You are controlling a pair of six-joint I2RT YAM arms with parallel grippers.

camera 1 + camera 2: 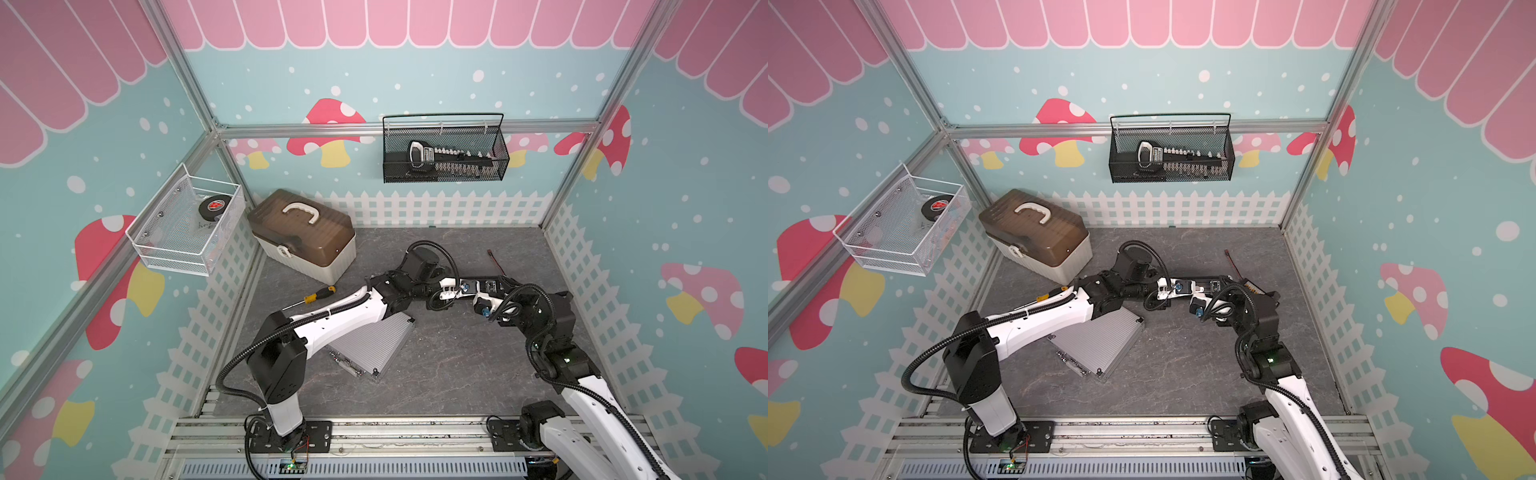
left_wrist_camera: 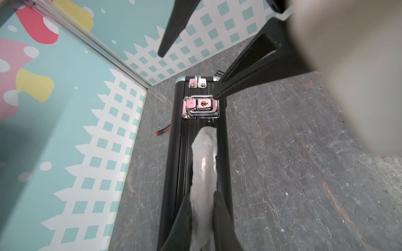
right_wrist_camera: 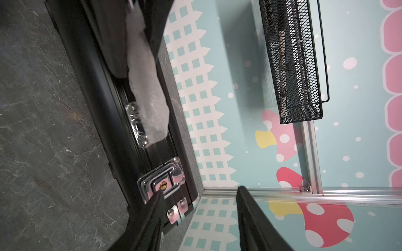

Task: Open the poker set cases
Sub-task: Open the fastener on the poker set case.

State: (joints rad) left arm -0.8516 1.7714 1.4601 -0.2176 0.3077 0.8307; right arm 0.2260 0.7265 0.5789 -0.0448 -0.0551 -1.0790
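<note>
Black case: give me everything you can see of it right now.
The black case is ribbed, looks like metal, and stands on edge on the grey floor. Up top: a chrome latch with brass keyhole, looking fastened, and a wrapped handle. The left gripper is shut on the handle; one right gripper fingertip touches the latch.

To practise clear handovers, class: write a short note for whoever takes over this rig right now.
Left gripper shut on the wrapped handle of the black case, holding it on edge.
Right gripper open, one fingertip on that case's latch, which looks fastened.
Silver case lies flat, closed, partly under the left arm.
Done: no case open.
Left: undo latches, lift both lids.
</note>
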